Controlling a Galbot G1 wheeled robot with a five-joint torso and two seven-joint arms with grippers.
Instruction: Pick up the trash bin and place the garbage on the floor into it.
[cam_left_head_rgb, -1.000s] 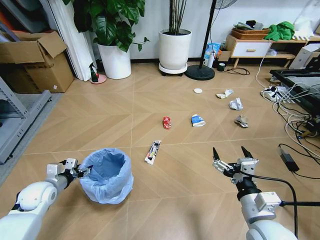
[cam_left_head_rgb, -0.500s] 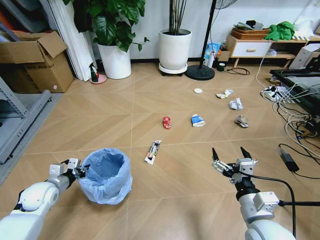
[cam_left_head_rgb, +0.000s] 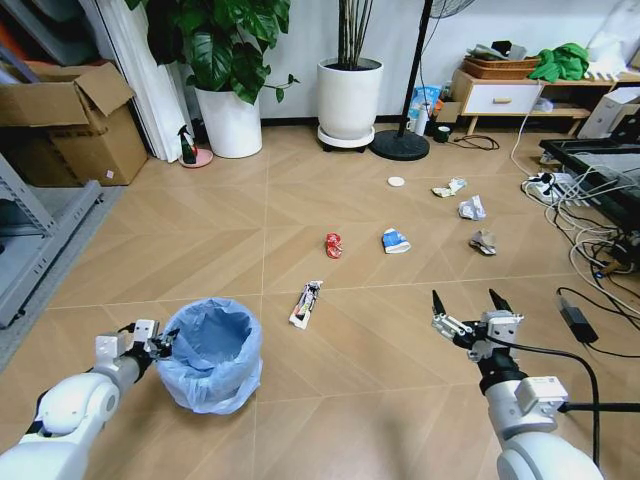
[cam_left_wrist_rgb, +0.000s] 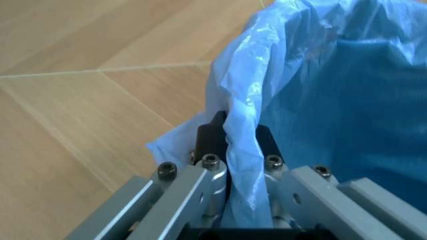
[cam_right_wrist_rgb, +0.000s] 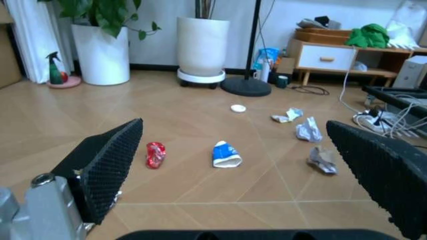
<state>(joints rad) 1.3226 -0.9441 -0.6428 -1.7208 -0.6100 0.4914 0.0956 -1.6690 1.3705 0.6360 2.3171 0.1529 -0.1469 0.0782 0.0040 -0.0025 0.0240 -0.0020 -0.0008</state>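
Observation:
The trash bin (cam_left_head_rgb: 212, 355), lined with a light-blue bag (cam_left_wrist_rgb: 320, 90), stands on the floor (cam_left_head_rgb: 350, 370) at the lower left. My left gripper (cam_left_head_rgb: 160, 342) is shut on the bin's rim, its black fingers (cam_left_wrist_rgb: 212, 135) pinching the bag edge. My right gripper (cam_left_head_rgb: 467, 304) hovers open at the lower right, its pads (cam_right_wrist_rgb: 110, 165) wide apart. Garbage lies ahead: a long white wrapper (cam_left_head_rgb: 306, 303), a red can (cam_left_head_rgb: 333, 245) (cam_right_wrist_rgb: 155, 154), a blue-and-white carton (cam_left_head_rgb: 396, 240) (cam_right_wrist_rgb: 225, 154), paper wads (cam_left_head_rgb: 484, 241) (cam_right_wrist_rgb: 323, 160), and a white disc (cam_left_head_rgb: 396, 182) (cam_right_wrist_rgb: 238, 108).
White plant pots (cam_left_head_rgb: 350, 98) and a fan base (cam_left_head_rgb: 400, 145) stand at the back. Cardboard boxes (cam_left_head_rgb: 65, 125) and a metal shelf (cam_left_head_rgb: 30, 250) are on the left. Cables (cam_left_head_rgb: 590, 230), a power strip (cam_left_head_rgb: 545, 186) and a black adapter (cam_left_head_rgb: 577, 318) crowd the right side.
The bin and my left gripper have shifted slightly lower and nearer. My right gripper has drifted a little to the right, still open.

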